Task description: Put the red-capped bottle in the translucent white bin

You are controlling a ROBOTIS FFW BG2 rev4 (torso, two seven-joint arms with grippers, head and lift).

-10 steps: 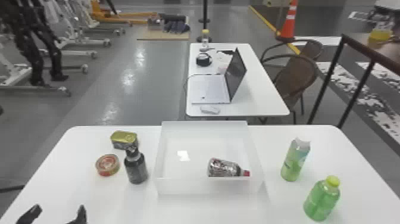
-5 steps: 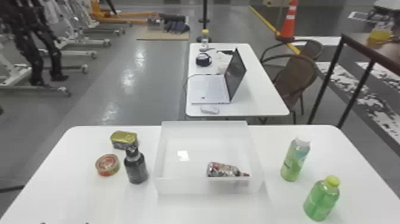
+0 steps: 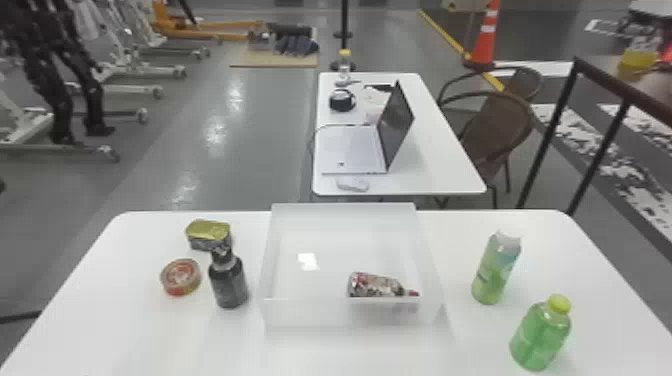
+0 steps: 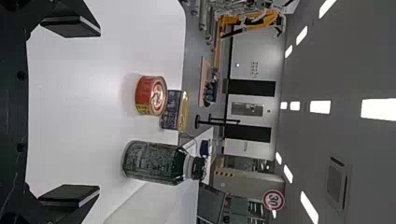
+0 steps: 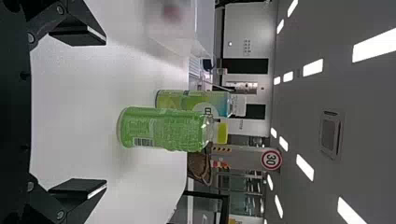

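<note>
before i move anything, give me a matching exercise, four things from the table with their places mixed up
1. round tin
2. red-capped bottle
3. yellow-capped bottle
4. dark bottle

A. farthest right of the four
B. upright, just left of the bin
C. farthest left of the four
D. lying on its side inside the bin

Pairs: 1-C, 2-D, 3-A, 4-B
</note>
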